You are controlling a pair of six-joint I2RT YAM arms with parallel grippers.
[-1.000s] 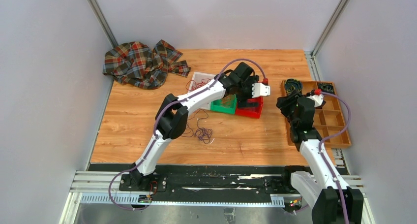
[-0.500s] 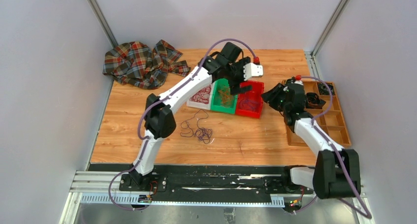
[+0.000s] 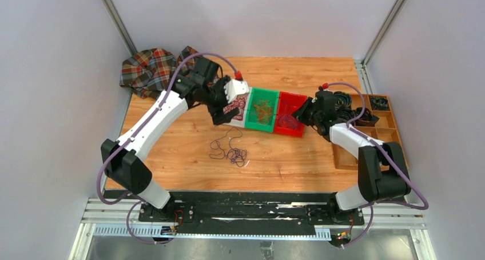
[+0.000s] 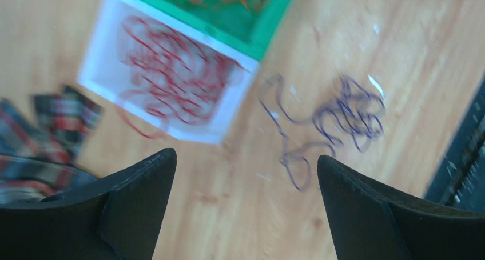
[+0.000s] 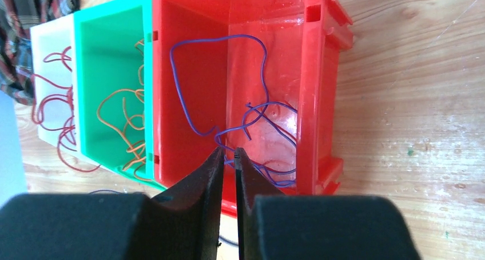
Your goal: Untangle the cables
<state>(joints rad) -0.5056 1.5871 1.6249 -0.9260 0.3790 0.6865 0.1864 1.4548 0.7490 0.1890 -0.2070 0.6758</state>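
On the table [image 3: 171, 157], beside three bins [image 3: 278, 107], we are partway through sorting. Our left gripper [image 4: 245, 157] is hovering wide open above the white bin's left side, behind the loose purple cables [image 4: 349, 108] on the wood, so next we are needing a descent onto them. Our right gripper [image 5: 229, 152] is sitting nearly shut over the red bin's strands [image 5: 251, 123].
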